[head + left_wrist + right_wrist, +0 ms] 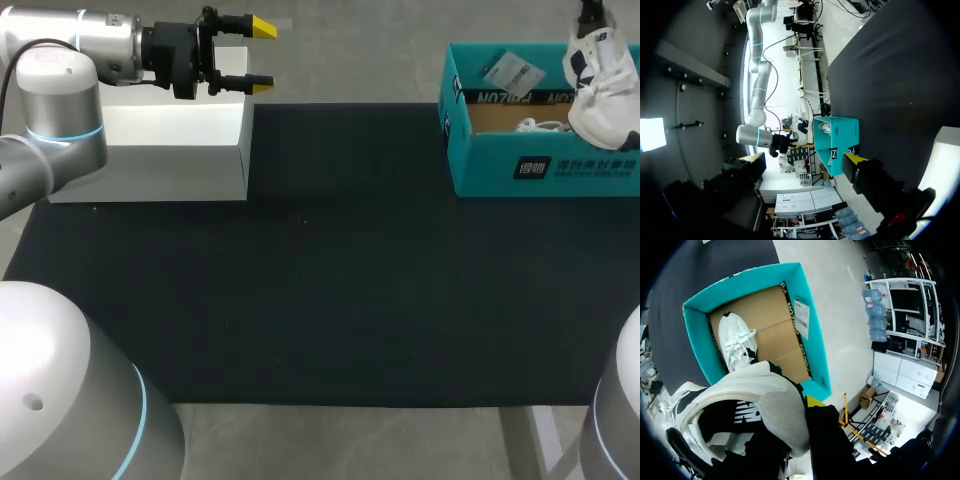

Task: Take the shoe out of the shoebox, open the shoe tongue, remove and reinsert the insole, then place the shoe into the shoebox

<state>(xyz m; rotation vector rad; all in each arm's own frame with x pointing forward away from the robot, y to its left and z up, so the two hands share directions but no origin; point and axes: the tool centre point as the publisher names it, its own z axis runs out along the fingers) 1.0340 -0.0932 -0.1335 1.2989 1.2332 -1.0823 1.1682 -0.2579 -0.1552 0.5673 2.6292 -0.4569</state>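
Observation:
A white shoe with dark panels (600,85) hangs toe-down over the right end of the teal shoebox (520,170). My right gripper (593,12) is shut on the shoe's heel, and only its dark tip shows at the table's far right. In the right wrist view the held shoe (755,415) fills the space under the gripper (807,412), with one yellow tip against the heel collar. A second white shoe (737,340) lies inside the shoebox (740,285) below. My left gripper (245,55) stands open over the white block, far left. The left wrist view shows the distant shoebox (837,145) ahead of that gripper (805,160).
A white block (150,145) stands at the back left on the black mat (330,290). A white tag (510,70) lies on the shoebox's far inner wall. Wide black mat lies between the block and the shoebox.

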